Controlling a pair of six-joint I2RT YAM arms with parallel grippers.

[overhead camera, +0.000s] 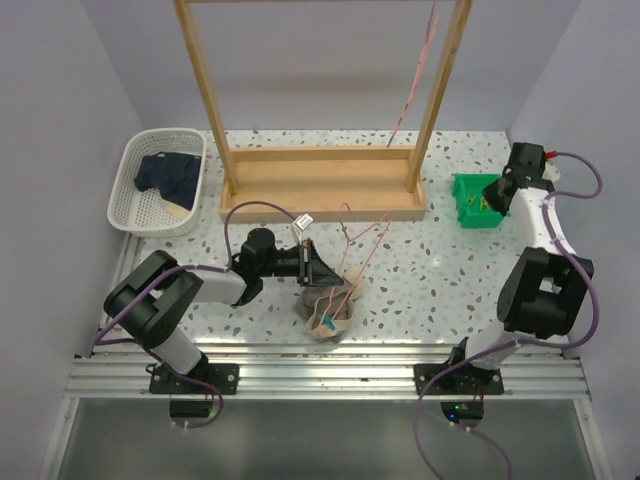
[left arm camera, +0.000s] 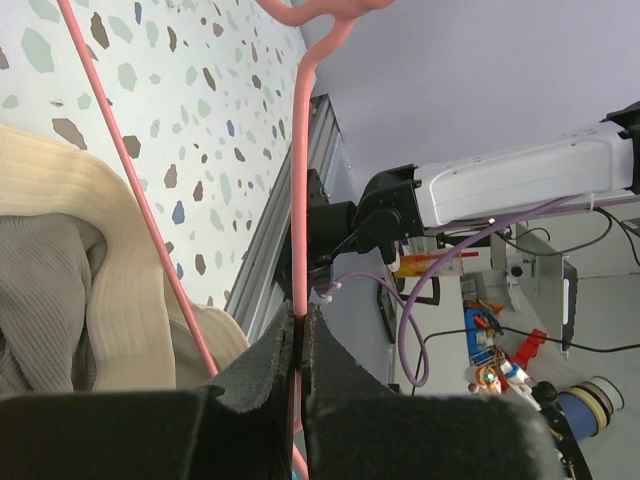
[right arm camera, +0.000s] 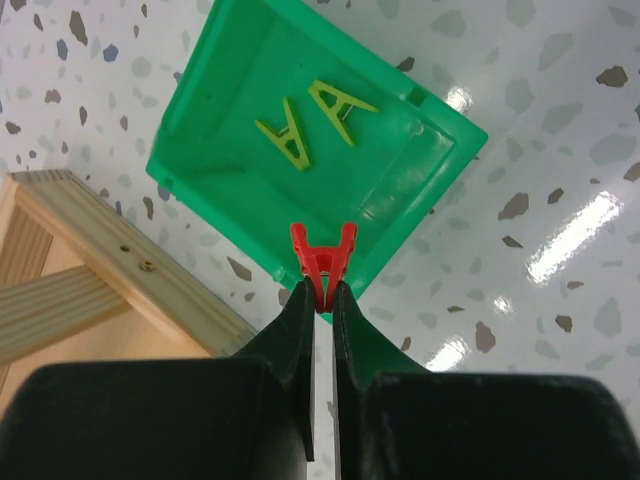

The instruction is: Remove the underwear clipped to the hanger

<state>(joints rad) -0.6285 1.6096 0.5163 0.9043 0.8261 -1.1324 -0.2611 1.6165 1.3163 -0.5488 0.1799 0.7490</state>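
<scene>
Grey underwear (overhead camera: 330,312) with a beige waistband (left arm camera: 115,270) lies bunched on the table, and a small green clip (overhead camera: 328,323) still sits on it. The pink hanger (overhead camera: 365,262) is held up above the table, its lower end at the underwear. My left gripper (overhead camera: 318,268) is shut on the hanger's thin rod (left arm camera: 298,200), right beside the cloth. The dark navy underwear (overhead camera: 168,175) lies in the white basket (overhead camera: 130,195). My right gripper (overhead camera: 497,188) hovers over the green bin (right arm camera: 300,130), shut on a red clip (right arm camera: 322,262).
A wooden rack (overhead camera: 320,185) stands at the back middle, with another pink hanger (overhead camera: 415,85) hanging from it. Two yellow-green clips (right arm camera: 312,120) lie in the green bin. The metal rail (overhead camera: 330,370) runs along the table's near edge.
</scene>
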